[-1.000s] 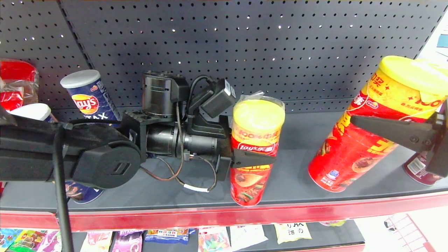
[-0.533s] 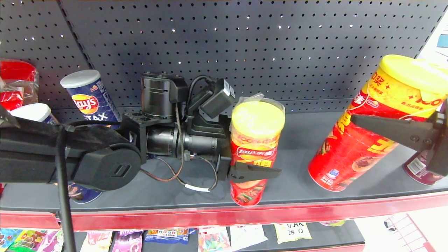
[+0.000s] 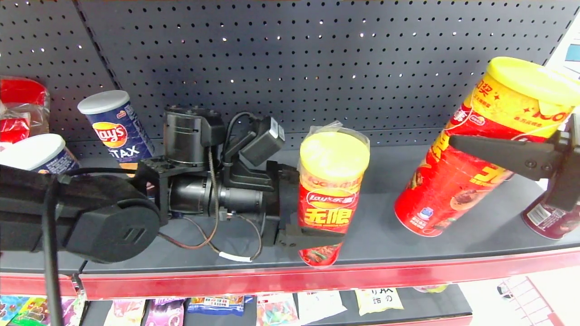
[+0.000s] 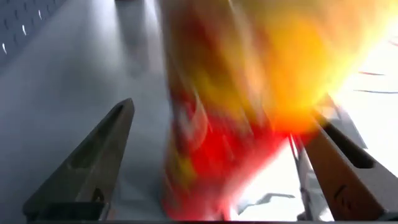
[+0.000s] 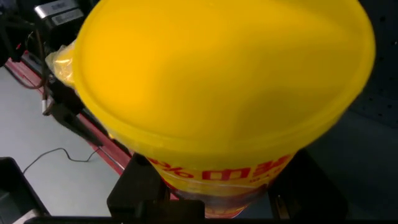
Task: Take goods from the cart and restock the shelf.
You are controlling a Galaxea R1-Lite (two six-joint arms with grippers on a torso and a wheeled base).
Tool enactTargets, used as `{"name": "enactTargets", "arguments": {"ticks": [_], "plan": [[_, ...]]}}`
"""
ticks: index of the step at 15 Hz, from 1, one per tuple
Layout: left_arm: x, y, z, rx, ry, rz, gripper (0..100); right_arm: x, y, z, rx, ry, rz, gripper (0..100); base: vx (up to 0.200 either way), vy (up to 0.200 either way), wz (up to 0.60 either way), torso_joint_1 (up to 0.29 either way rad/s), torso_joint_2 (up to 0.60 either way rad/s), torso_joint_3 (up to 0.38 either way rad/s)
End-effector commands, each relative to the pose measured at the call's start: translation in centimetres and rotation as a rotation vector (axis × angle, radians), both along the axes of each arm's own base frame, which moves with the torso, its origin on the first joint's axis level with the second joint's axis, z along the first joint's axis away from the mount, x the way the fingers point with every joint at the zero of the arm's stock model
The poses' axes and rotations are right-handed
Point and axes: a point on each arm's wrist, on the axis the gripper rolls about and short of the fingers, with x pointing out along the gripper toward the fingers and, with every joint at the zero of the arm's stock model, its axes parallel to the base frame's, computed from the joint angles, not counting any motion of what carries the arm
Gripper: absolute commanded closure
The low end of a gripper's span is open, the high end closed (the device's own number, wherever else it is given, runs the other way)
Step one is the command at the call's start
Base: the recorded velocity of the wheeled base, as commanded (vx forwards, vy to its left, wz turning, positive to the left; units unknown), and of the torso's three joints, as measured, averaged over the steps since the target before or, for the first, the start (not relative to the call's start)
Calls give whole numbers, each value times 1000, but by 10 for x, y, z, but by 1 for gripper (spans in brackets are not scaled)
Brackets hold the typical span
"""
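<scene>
My lidded small chip can (image 3: 331, 190) stands upright at the shelf's (image 3: 385, 226) near edge. The left gripper (image 3: 317, 231) is spread around its base, lower and further left than before. The right gripper (image 3: 476, 145) clamps the tilted big can (image 3: 507, 99), now slightly higher.

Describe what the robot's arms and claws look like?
Everything is matte black. The left arm has a rounded joint cap, a cylindrical wrist with a boxy camera on top, and loose thin cables, one white-tagged. Fingers are flat tapering wedges with small screws.
</scene>
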Motion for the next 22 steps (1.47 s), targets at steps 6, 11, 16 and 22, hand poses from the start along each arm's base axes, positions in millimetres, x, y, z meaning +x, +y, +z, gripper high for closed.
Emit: {"name": "enactTargets", "arguments": {"ticks": [6, 11, 16, 22], "plan": [[-57, 70, -1, 15, 11, 117, 0, 71, 43, -11, -59, 94, 16, 100, 0, 0, 0, 0, 0, 0], [-79, 85, 11, -6, 26, 263, 0, 113, 71, -24, -62, 96, 25, 100, 0, 0, 0, 0, 0, 0], [-87, 91, 12, -5, 13, 329, 0, 140, 87, -33, -65, 115, 27, 100, 0, 0, 0, 0, 0, 0], [-92, 94, 13, -11, 11, 349, 0, 162, 100, -30, -50, 96, 29, 100, 0, 0, 0, 0, 0, 0]]}}
